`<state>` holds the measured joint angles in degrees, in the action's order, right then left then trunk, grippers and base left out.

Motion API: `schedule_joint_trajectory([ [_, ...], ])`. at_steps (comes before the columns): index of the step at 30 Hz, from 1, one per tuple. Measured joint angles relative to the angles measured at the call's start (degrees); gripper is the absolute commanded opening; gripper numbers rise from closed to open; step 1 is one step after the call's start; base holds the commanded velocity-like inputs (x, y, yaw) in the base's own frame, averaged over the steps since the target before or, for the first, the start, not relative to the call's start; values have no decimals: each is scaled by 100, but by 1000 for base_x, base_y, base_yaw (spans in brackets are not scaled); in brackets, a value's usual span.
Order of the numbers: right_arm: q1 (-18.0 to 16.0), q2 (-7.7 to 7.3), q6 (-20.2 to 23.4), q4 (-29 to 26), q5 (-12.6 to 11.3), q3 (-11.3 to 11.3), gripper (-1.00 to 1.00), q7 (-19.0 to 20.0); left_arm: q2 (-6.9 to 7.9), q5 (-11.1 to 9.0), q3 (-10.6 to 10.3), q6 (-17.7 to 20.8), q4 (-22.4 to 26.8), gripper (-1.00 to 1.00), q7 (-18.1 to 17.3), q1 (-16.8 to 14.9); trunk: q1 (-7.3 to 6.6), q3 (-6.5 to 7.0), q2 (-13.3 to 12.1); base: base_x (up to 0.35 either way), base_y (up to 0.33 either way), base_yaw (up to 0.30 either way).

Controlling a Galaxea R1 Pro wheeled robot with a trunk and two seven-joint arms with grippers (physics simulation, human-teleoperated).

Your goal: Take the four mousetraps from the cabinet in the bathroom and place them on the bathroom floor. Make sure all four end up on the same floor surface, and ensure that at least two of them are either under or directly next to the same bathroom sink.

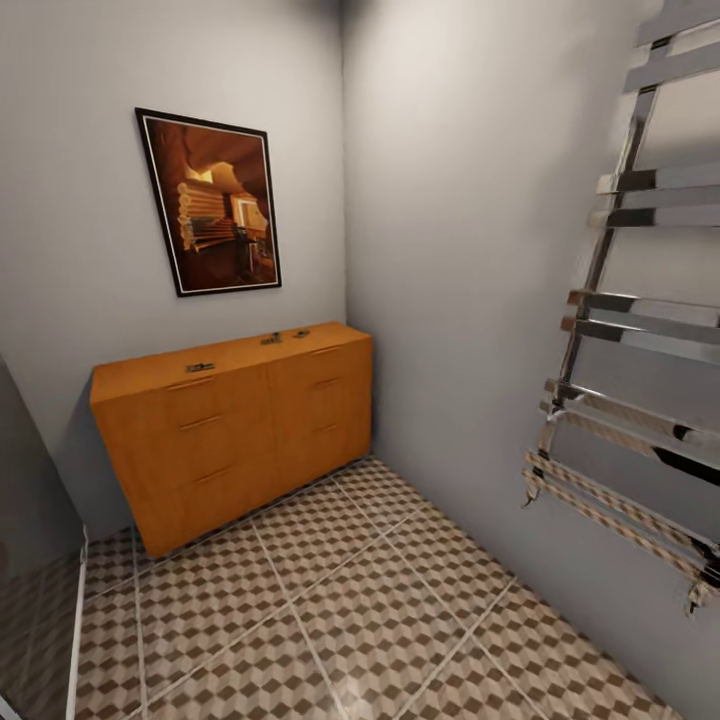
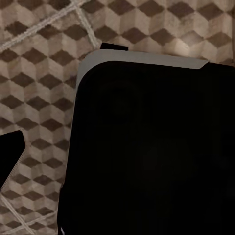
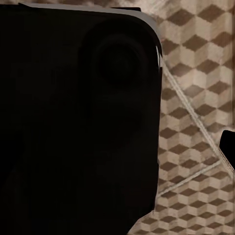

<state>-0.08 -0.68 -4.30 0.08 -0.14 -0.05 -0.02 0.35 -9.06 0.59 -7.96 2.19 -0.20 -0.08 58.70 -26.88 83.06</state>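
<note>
While small dark items, likely the mousetraps (image 1: 271,339), sit on top of the cabinet (image 1: 235,425) at the far left wall, none lies on the bathroom floor (image 1: 350,600), so by my read the task is barely begun: all placing remains. Three items are discernible; too small to confirm. Wrist views show dark robot body over tiles; jaw state cannot be told.

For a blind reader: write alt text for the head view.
A wide orange-brown wooden cabinet stands in a grey-walled corner, with small dark mousetraps on its flat top. Above hangs a black-framed picture; glossy cube-patterned floor tiles lie in front, a chrome towel rail at right.
</note>
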Motion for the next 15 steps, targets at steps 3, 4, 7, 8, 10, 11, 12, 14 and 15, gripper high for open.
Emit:
schedule_joint_trajectory([
  [3, 1, 1, 1, 0, -1, -2, 100, -3, 0, 0, 0, 0, 0, 100, 2, 0, 0, 0, 0, 318, 0, 0],
  [4, 1, 2, 1, 0, -1, -2, 100, -4, 0, 0, 0, 0, 0, 100, 4, 0, 0, 0, 0, 320, 0, 0],
  [7, 0, 9, 1, 0, 2, -3, 100, -5, 1, -1, 0, 0, 0, 100, 8, 0, 0, 0, 0, 322, 0, 0],
  [8, 0, 9, 1, 0, 3, 0, 100, -5, 1, -1, 0, 0, 0, 100, 9, 0, 0, 0, 0, 322, 0, 0],
  [10, 0, 8, 1, 0, 4, 5, 100, -6, 1, -1, 0, 0, 0, 100, 9, 0, 0, 0, 0, 323, 0, 0],
  [11, 0, 10, 1, 0, 6, 6, 100, -6, 1, -1, 0, 0, 0, 100, 9, 0, 0, 0, 0, 323, 0, 0],
  [12, 0, 11, 1, 0, 6, 8, 100, -6, 1, -1, 0, 0, 0, 100, 10, 0, 0, 0, 0, 323, 0, 0],
  [14, 0, 15, 1, 0, 9, 9, 100, -6, 1, -1, 0, 0, 0, 100, 11, 0, 0, 0, 0, 323, 0, 0],
  [15, 0, 17, 1, 0, 8, 10, 100, -6, 1, -1, 0, 0, 0, 100, 11, 0, 0, 0, 0, 323, 0, 0],
])
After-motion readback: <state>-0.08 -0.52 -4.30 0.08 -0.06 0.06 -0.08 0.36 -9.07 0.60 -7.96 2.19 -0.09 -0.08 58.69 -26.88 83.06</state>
